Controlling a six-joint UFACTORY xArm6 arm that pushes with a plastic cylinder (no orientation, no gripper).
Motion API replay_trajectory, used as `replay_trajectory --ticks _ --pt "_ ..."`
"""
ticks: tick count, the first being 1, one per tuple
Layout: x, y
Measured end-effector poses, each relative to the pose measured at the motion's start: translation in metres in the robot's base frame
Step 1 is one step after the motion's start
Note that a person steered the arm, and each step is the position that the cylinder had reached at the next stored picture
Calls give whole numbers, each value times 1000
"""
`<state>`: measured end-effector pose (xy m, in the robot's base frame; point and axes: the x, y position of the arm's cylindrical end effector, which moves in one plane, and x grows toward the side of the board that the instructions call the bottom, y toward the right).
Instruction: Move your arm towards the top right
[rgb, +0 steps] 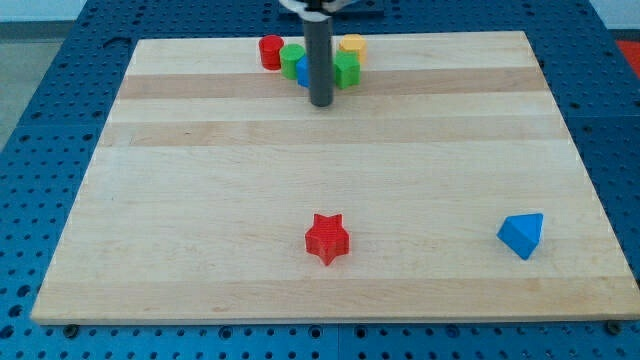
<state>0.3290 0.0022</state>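
Observation:
My tip (321, 102) is the lower end of a dark rod that comes down from the view's top centre. It rests on the wooden board (200, 200) just below a cluster of blocks at the top. The cluster holds a red cylinder (270, 51), a green cylinder (291, 60), a blue block (303, 72) mostly hidden behind the rod, a green block (346, 69) and a yellow block (352, 46). A red star (327, 238) lies at the bottom centre. A blue triangular block (522, 235) lies at the bottom right.
The board sits on a blue perforated table (40, 150) that shows on all sides of it.

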Motion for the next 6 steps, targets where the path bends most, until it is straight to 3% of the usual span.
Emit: replay_trajectory --ticks 5,6 --pt "-72 154" --pt "-75 163"
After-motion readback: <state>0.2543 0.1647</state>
